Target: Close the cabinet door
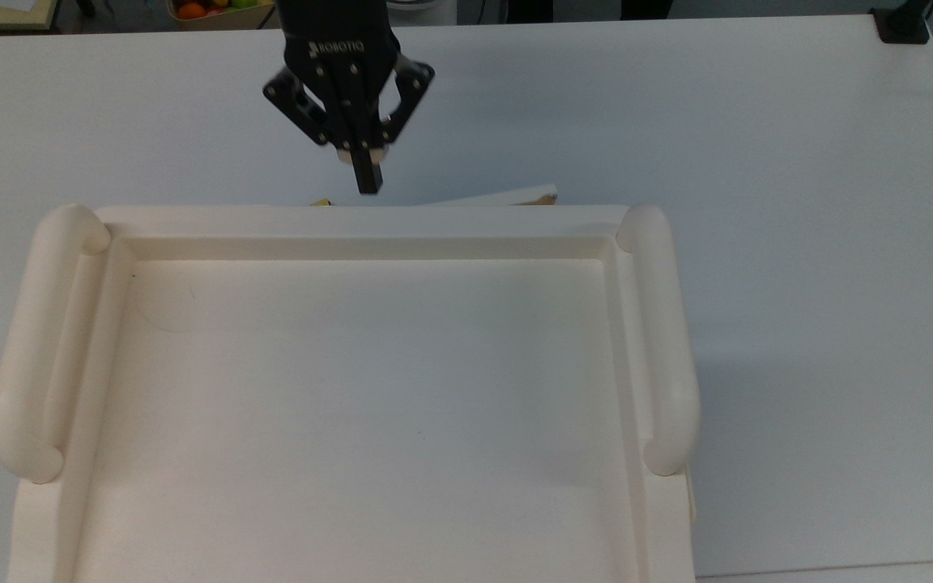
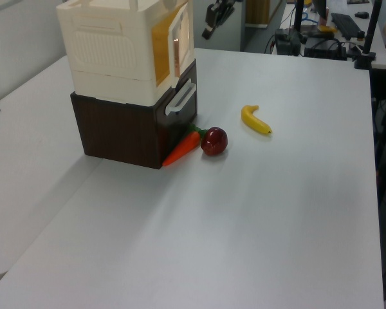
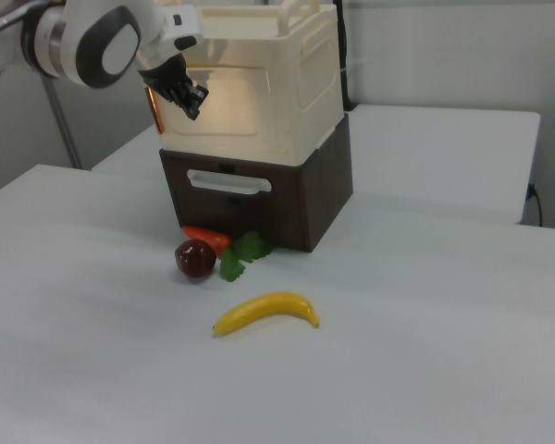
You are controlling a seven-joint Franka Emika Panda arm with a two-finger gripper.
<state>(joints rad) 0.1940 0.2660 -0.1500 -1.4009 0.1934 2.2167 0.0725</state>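
Here the gripper [image 1: 368, 180] hangs with its fingers pressed together on nothing, just off the cabinet door [image 1: 499, 197], which stands only slightly ajar against the front of the cream cabinet [image 1: 369, 235], itself stacked on a dark brown drawer unit [image 3: 259, 199].

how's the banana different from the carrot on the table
The banana is yellow and curved; the carrot is orange, straight and tapered with green leaves. The banana lies alone on the open table; the carrot lies against the dark drawer unit, beside the red apple. Both lie flat on the table.
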